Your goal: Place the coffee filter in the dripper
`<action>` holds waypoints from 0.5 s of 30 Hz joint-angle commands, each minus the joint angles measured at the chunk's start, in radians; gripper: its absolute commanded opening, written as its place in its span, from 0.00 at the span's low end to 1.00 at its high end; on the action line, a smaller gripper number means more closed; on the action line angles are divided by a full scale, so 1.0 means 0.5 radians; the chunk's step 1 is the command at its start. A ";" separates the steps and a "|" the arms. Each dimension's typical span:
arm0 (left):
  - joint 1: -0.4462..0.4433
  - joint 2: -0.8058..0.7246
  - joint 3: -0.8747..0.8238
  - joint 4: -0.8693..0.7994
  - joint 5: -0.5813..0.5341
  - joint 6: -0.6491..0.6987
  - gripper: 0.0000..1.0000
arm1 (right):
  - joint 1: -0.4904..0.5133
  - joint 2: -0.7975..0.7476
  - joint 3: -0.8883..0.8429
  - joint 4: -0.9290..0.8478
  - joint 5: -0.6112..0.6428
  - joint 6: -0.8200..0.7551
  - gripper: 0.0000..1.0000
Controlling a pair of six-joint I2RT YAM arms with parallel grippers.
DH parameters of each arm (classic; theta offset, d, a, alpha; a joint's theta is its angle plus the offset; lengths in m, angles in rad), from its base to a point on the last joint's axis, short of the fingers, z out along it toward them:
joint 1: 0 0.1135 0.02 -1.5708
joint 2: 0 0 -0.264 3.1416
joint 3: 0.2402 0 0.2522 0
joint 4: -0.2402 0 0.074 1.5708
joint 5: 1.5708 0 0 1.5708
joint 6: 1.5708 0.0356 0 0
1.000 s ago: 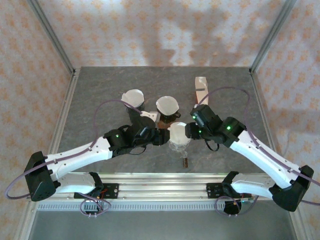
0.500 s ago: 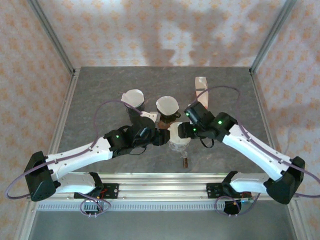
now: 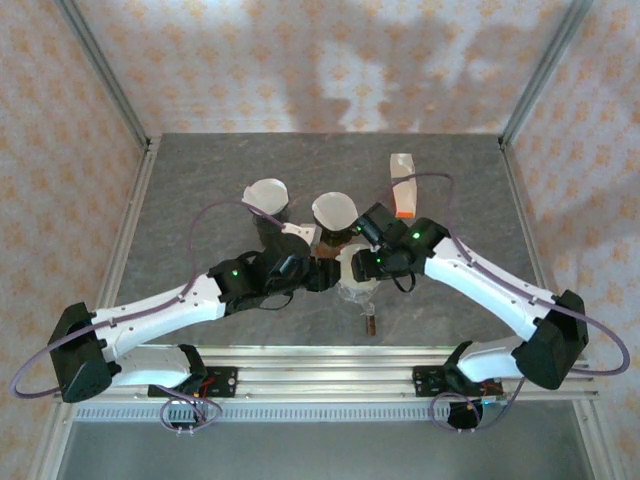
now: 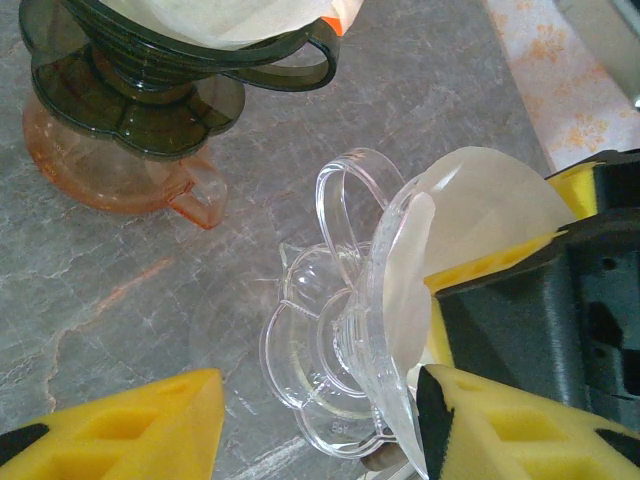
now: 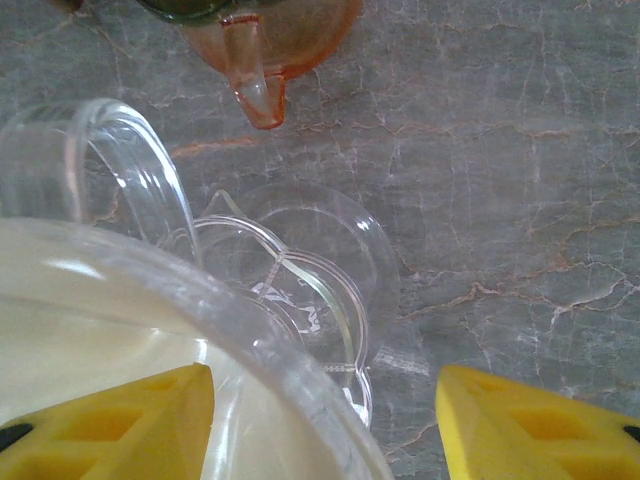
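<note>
The clear dripper (image 4: pixel 320 370) stands upright at the middle of the table. The white coffee filter (image 4: pixel 480 210) lies inside its cone and shows as a pale disc from above (image 3: pixel 352 262). My left gripper (image 4: pixel 315 430) is open astride the dripper's base. One of its fingers (image 4: pixel 520 430) touches the rim and the other is clear of the base. My right gripper (image 5: pixel 325 425) is open over the rim (image 5: pixel 200 300), with one finger (image 5: pixel 110 420) inside the filter (image 5: pixel 90 330) and the other outside above the table.
A dark dripper with a filter, stacked on an orange one (image 3: pixel 335 215), stands just behind. Another filter-lined dripper (image 3: pixel 266 193) is at the back left. A white packet (image 3: pixel 402 168) with an orange piece lies at the back right. A small brown thing (image 3: pixel 370 323) lies near the front.
The right arm has swung left and forward over the clear dripper, and its jaws have opened wider. The left arm has not moved.
</note>
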 commanded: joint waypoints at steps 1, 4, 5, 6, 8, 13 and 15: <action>0.014 -0.020 -0.044 0.030 -0.007 -0.022 0.54 | 0.006 0.042 0.063 -0.045 0.052 -0.045 0.61; 0.014 -0.018 -0.048 0.030 -0.005 -0.023 0.54 | 0.006 0.064 0.058 -0.044 0.059 -0.052 0.61; 0.011 -0.018 -0.046 0.032 -0.007 -0.021 0.54 | 0.006 0.069 0.055 -0.044 0.060 -0.054 0.61; 0.013 -0.014 -0.051 0.033 -0.004 -0.022 0.53 | 0.007 0.074 0.050 -0.042 0.059 -0.058 0.61; 0.011 -0.014 -0.053 0.040 -0.002 -0.026 0.53 | 0.007 0.083 0.040 -0.041 0.070 -0.060 0.61; 0.014 -0.013 -0.057 0.052 0.003 -0.035 0.53 | 0.006 0.088 -0.006 -0.018 0.067 -0.052 0.61; 0.013 -0.021 -0.055 0.053 0.006 -0.036 0.54 | 0.008 0.089 -0.021 -0.008 0.071 -0.052 0.61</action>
